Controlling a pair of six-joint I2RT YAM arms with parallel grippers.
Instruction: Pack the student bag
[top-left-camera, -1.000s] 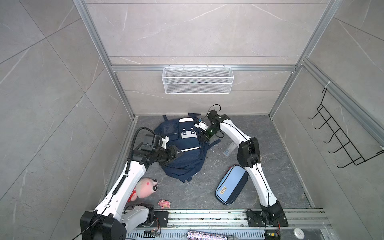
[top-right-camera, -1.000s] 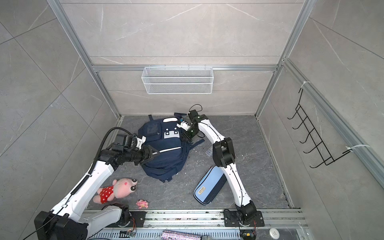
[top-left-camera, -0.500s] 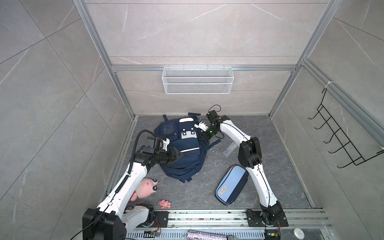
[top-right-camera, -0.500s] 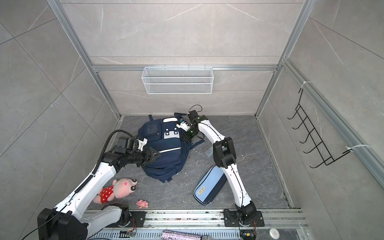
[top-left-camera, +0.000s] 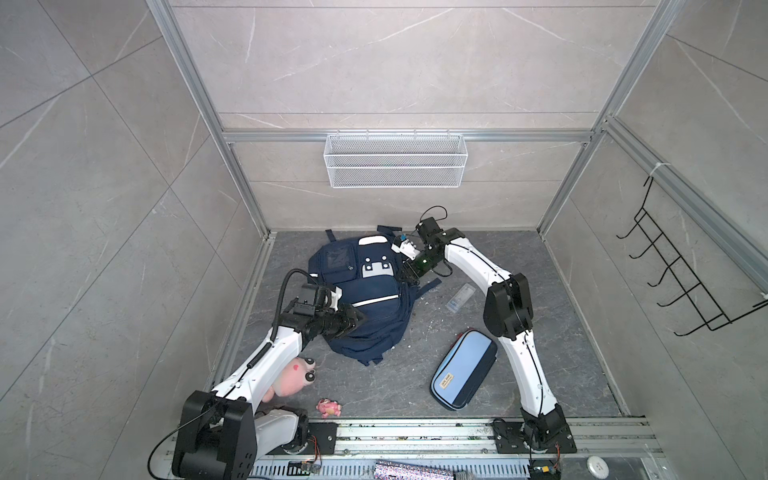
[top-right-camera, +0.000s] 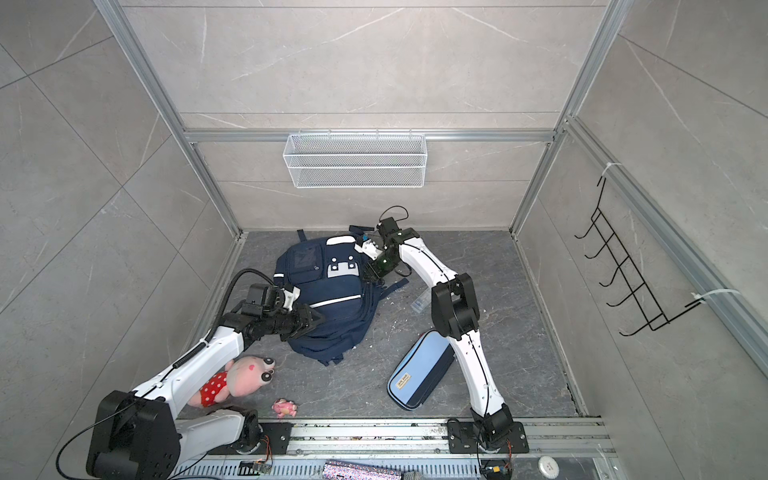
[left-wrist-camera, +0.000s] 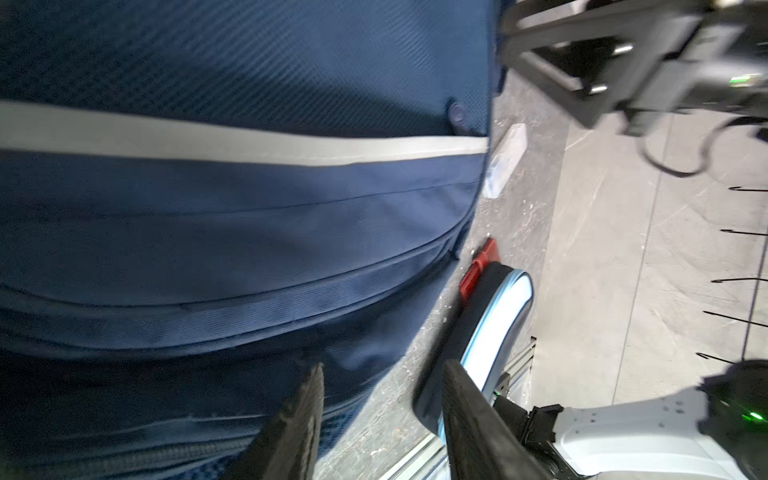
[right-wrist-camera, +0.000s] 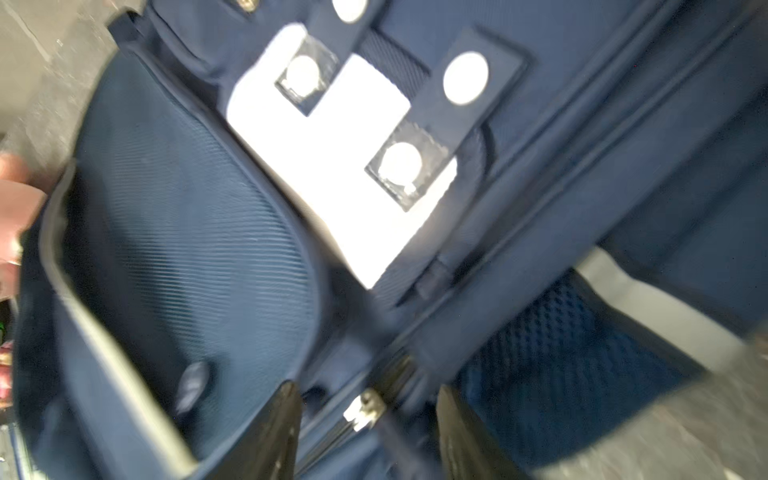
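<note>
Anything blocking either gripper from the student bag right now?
Nothing visible. The left gripper hangs open at the student bag, over its edge; the right gripper is open at its side zip, with a metal zip pull between the jaws.

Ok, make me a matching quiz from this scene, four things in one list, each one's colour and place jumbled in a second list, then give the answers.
Things:
1. student bag
2. pencil case
3. plush toy
4. wire basket

Colour and place:
A. white, hung on the back wall
B. pink, front left of the floor
C. navy with white stripes, mid-floor
D. light blue with navy edge, front right of the floor

Pairs: 1-C, 2-D, 3-B, 4-A
</note>
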